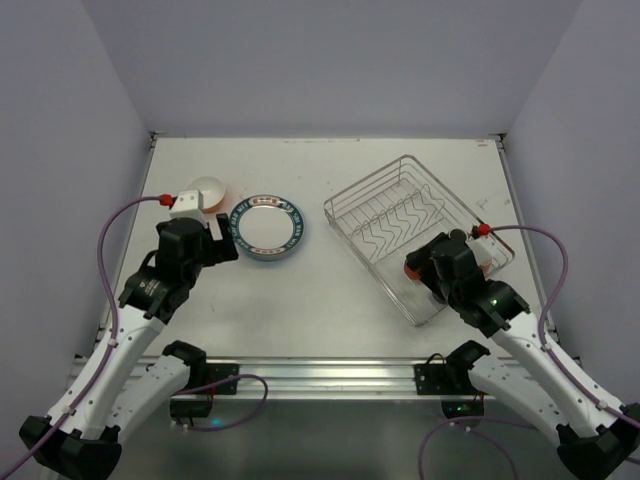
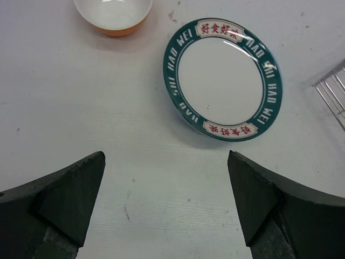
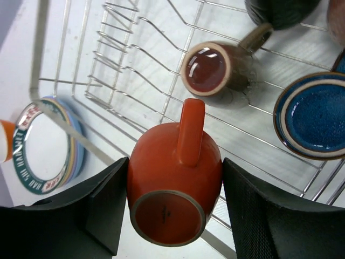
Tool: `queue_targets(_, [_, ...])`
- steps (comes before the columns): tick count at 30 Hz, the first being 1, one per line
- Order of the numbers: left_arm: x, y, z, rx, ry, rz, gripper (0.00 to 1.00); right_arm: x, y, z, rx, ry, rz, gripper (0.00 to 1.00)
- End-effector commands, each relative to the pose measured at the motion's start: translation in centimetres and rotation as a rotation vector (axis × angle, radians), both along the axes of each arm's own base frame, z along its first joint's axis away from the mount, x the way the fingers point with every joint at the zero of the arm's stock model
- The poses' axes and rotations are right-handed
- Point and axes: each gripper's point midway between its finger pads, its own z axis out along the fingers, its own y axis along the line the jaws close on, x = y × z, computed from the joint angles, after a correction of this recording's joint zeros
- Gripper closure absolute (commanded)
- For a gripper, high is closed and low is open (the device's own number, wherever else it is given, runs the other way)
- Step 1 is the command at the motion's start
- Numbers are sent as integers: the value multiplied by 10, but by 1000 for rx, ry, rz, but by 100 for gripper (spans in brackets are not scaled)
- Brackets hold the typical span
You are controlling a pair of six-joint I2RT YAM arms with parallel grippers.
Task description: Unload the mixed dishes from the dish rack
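My right gripper is shut on an orange mug, its base toward the camera and its handle pointing away, over the near-left edge of the silver wire dish rack. In the rack lie a brown mug, a blue mug and a black mug. From above, the right gripper and orange mug sit at the dish rack's front corner. A stack of plates topped by a patterned-rim plate lies left of the rack, with an orange bowl beyond. My left gripper hangs open and empty near them.
The left gripper hovers between the bowl and the plate stack. A corner of the rack shows at the right of the left wrist view. The rack's zigzag plate slots hold nothing. Purple walls enclose the table.
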Motion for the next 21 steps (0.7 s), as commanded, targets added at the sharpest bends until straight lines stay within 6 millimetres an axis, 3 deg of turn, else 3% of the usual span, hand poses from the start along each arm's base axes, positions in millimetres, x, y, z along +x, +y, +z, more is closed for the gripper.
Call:
queue_targets(1, [4, -31, 10, -55, -37, -177, 0, 12, 3, 45, -5, -187, 63, 100])
queue_targets(3, [2, -47, 13, -101, -30, -254, 0, 15, 10, 65, -11, -291, 143, 100])
queue_targets(6, [-17, -105, 31, -306, -45, -538, 0, 15, 37, 92, 48, -388, 292, 100])
queue_targets(7, [-34, -139, 58, -448, -112, -734, 0, 12, 54, 106, 107, -430, 376, 100])
queue_targets(9, [-69, -165, 73, -642, -125, -929, 0, 11, 73, 117, 177, -439, 440, 100])
queue_targets(10, [-73, -172, 105, -673, -288, -1019, 0, 9, 82, 124, 237, -439, 460, 100])
queue_targets(11, [-84, -173, 118, -693, -360, -1064, 0, 5, 96, 137, 305, -460, 514, 100])
queue_targets(12, [-89, -175, 114, -714, -377, -1083, 0, 5, 105, 139, 348, -443, 539, 100])
queue_targets(14, [-91, -171, 135, -721, -514, -1083, 0, 1, 121, 155, 477, -452, 577, 100])
queue_targets(15, [-90, -172, 130, -730, -525, -1077, 0, 0, 126, 157, 520, -439, 582, 100])
queue_targets(16, [-91, -172, 141, -738, -590, -1089, 0, -1, 131, 159, 585, -414, 577, 100])
queue_targets(19, [-87, -183, 146, -748, -633, -1116, 0, -2, 142, 163, 735, -379, 568, 100])
queue_targets(21, [-81, -201, 141, -709, -643, -1140, 0, 0, 146, 165, 798, -387, 564, 100])
